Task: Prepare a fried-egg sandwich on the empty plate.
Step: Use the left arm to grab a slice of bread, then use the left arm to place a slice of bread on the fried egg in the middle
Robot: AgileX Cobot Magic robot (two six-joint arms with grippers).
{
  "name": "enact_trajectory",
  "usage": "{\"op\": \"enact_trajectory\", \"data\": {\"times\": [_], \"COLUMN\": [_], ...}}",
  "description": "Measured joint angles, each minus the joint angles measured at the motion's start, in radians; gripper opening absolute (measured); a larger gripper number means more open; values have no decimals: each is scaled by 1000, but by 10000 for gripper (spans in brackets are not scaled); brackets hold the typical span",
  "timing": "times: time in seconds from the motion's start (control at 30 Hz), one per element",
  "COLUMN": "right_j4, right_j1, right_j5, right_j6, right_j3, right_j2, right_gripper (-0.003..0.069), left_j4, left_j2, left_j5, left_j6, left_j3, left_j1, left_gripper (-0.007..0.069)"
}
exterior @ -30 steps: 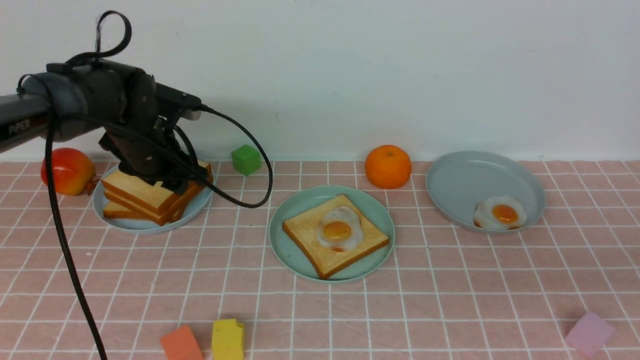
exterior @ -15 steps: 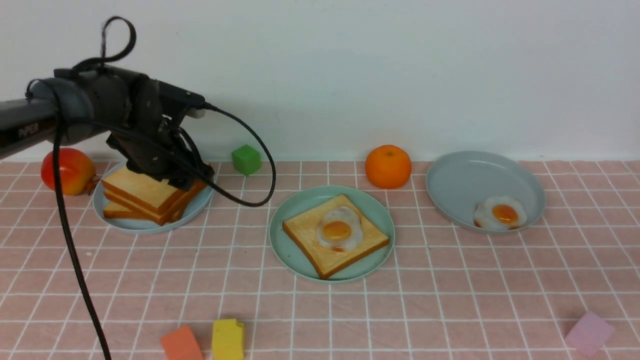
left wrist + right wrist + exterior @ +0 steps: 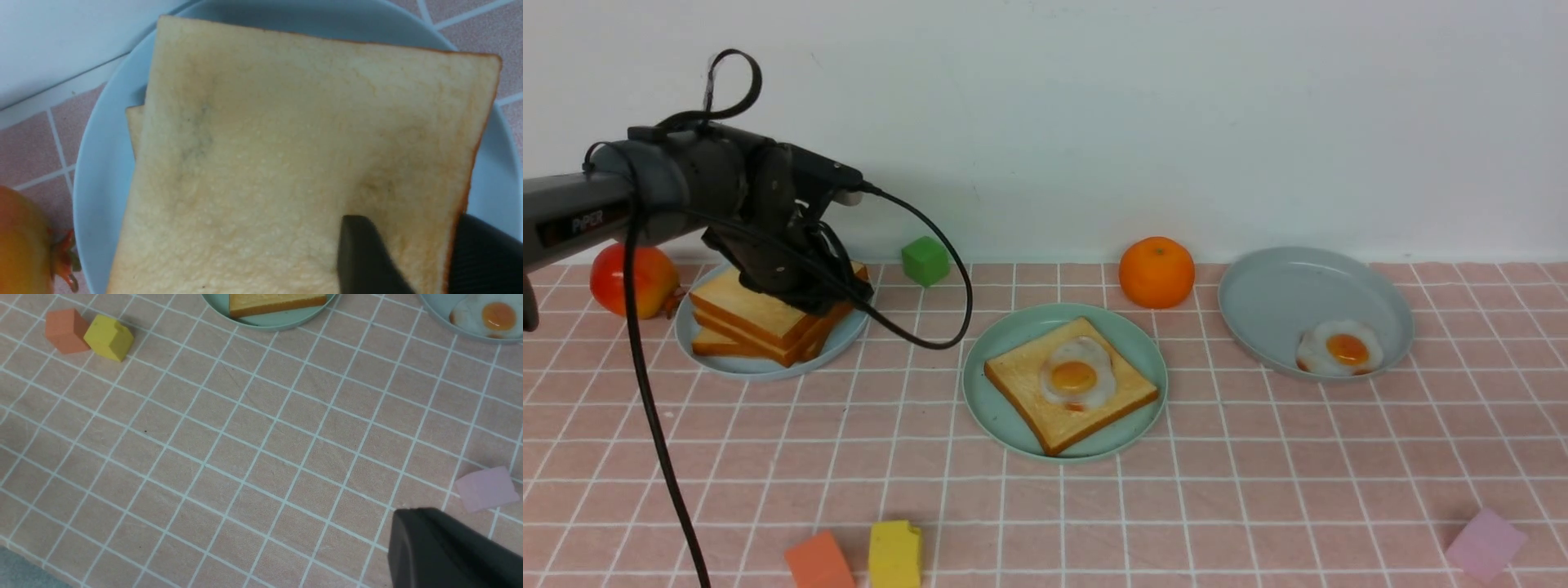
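- We see the left gripper (image 3: 805, 287) shifted right since 1 second ago; its fingers (image 3: 363, 261) straddle the crust edge of the top toast slice (image 3: 265, 163), but we cannot tell if the grip is firm.
- The right gripper (image 3: 412, 535) is closed over the cloth (image 3: 245, 457).
- The mint plate (image 3: 1005, 408) sits at centre: 1 toast base (image 3: 1025, 384) under the egg (image 3: 1076, 374), unmoved.
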Motion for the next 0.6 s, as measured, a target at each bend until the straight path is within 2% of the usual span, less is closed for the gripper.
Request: {"op": "enact_trajectory", "data": {"times": [0.1,0.17,0.47,0.6], "right_j4": [0,0,12,14], "right_j1": [0,0,0,0], "right_j5": [0,0,1,13], "right_j6": [0,0,0,0], "right_j3": [0,0,0,1], "right_j2": [0,0,-1,-12], "right_gripper": [24,25,28,28], "left_j4": [-1,1,-12,-37], "left_j2": [0,0,-130,-240], "left_j5": [0,1,77,127], "left_j6": [3,3,2,2], "left_j3": [-1,-1,-1,-4], "left_j1": [-2,-3,-21,-127], "left_gripper": [45,11,2,2]}}
